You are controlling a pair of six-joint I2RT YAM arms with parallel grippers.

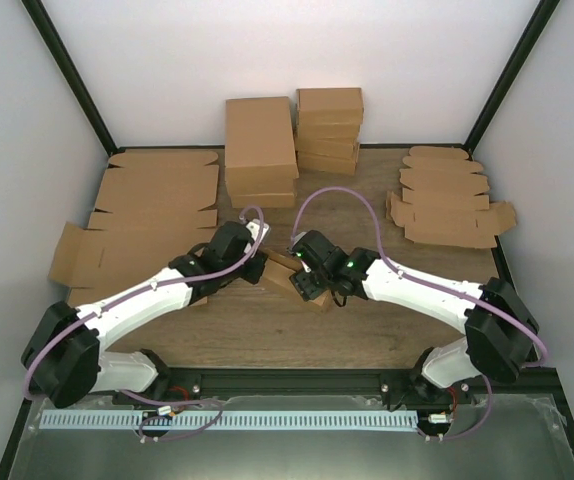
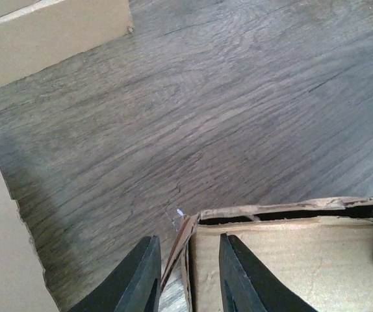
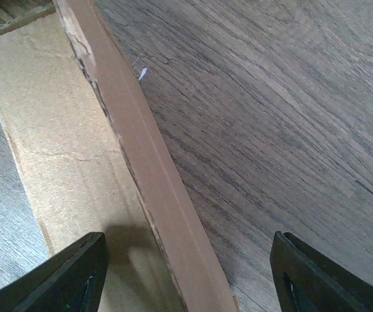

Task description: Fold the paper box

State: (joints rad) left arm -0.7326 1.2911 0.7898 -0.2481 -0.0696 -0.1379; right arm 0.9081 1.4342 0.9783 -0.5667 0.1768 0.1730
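L fingers (image 2: pixel 138 283) narrow gap | R fingers (image 3: pixel 69 276) wide | both pitched down

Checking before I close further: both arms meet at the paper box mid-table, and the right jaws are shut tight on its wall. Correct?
Not quite: both arms meet at the paper box mid-table, but the right gripper's jaws stand wide open, one either side of its wall, not touching it. The right wrist view shows this.
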